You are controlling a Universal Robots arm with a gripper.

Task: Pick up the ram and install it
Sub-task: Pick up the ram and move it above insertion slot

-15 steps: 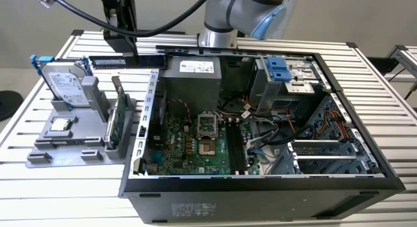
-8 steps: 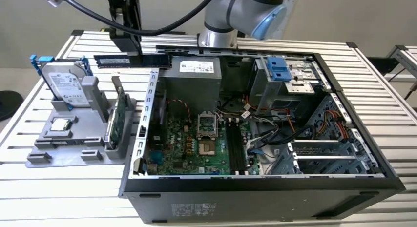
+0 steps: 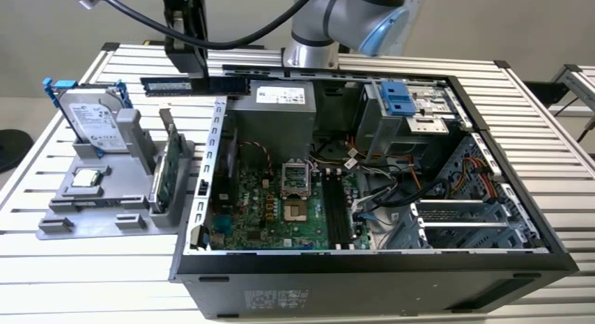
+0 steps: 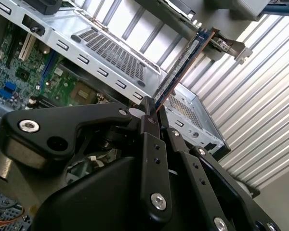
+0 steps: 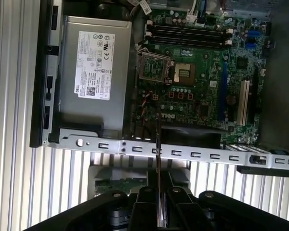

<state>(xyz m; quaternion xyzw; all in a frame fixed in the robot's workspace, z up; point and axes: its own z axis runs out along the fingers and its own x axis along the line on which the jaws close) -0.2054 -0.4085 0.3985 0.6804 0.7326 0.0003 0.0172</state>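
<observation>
Ram (image 4: pixel 183 67) clamped in my gripper (image 4: pixel 156 108), carry step I reckon, needs squaring to black slots (image 5: pixel 188 34) ahead of it

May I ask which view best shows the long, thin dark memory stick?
The second wrist view: the long, thin dark memory stick shows its chip face, clamped in the gripper. The exterior view shows it far off; the first wrist view, edge-on.

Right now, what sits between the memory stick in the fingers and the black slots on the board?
In the first wrist view, the case's metal edge and the square chip socket lie between the memory stick and the slots.
</observation>
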